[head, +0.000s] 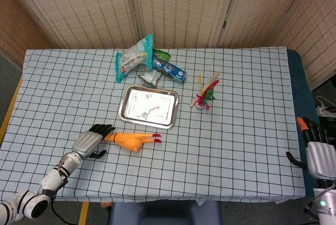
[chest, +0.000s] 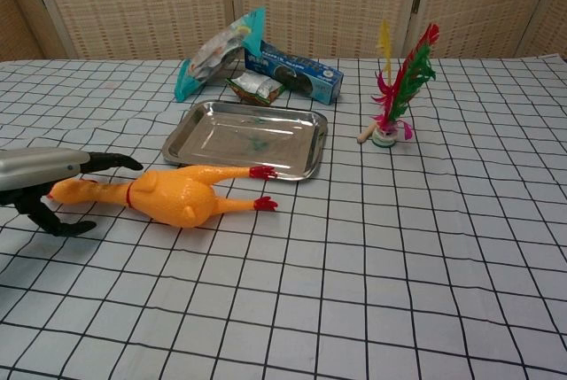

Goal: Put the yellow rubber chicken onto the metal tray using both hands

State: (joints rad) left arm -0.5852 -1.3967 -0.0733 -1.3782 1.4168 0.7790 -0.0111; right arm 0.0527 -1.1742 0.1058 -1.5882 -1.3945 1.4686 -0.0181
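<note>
A counter [head: 236, 130] under a black-gridded white cloth carries a rectangular shiny metal tray [head: 149, 107] near its centre, and the yellow rubber chicken [head: 131, 140] lies on the cloth just beside the tray at its 6 o'clock. The left hand [head: 92, 142], fingers spread around the chicken's head end at 9 o'clock, holds nothing. The right hand [head: 317, 151] hovers open at the counter's 4 o'clock edge.

My left hand [head: 90, 142] covered the chicken [head: 132, 140]'s head in the head view; my right hand [head: 318, 153] was clipped by the frame edge.
</note>
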